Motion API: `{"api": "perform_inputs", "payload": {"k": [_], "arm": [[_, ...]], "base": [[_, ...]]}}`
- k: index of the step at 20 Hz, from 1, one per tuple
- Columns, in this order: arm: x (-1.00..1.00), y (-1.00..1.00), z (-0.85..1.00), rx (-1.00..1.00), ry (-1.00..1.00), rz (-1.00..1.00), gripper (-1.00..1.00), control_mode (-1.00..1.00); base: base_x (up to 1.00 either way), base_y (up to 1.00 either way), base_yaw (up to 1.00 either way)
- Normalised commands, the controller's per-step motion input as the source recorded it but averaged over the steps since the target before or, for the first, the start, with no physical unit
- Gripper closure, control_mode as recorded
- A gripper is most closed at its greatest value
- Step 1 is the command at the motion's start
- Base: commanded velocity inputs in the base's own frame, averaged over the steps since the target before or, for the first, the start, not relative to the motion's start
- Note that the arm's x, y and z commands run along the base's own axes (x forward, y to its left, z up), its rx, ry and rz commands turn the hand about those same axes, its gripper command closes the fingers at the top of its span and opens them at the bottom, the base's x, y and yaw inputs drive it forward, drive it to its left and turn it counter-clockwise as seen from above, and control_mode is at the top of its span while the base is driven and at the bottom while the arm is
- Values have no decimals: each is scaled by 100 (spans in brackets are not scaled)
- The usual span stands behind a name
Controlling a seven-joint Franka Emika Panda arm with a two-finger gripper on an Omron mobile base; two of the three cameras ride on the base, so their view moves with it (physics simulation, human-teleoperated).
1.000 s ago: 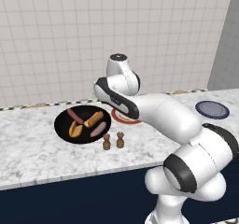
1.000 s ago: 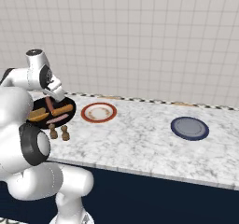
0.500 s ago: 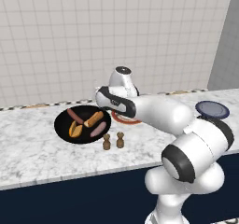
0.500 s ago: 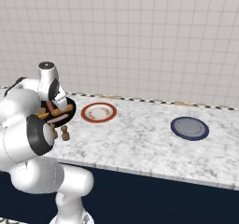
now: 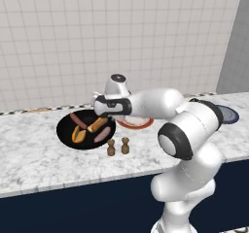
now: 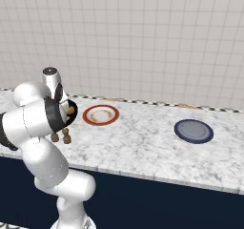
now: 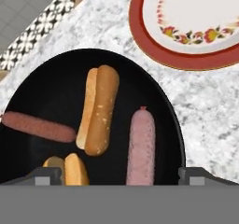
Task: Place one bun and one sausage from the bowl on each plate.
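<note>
Far left on the marble counter (image 5: 29, 154), black bowl (image 5: 65, 130) with two buns and two sausages inside, two small brown shakers (image 5: 118, 146) just in front. Poised right above it, gripper (image 7: 119, 175) spread wide, gripping nothing. Further right, white red-rimmed plate (image 6: 100, 115) bare, then dark blue plate (image 6: 193, 130) well apart, likewise bare.

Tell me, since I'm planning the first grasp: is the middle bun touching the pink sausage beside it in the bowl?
Apart. The hand view shows a strip of bare black bowl floor between the bun and the pink sausage along their whole length.
</note>
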Motion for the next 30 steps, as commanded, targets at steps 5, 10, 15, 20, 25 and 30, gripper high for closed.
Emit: {"api": "perform_inputs", "payload": {"k": [5,10,15,20,25,30], "arm": [[31,0,-37,0,3,0,-100,-100],[8,3,-50,0,0,0,-100,-100],[17,31,-17,0,4,0,-100,-100],[25,6,-10,0,1,0,-100,-100],[19,0,-17,0,2,1,-100,-100],[0,0,-25,0,3,1,-100,-100]], "base": [[0,0,0],[0,0,0],[0,0,0],[0,0,0],[0,0,0],[0,0,0]]}}
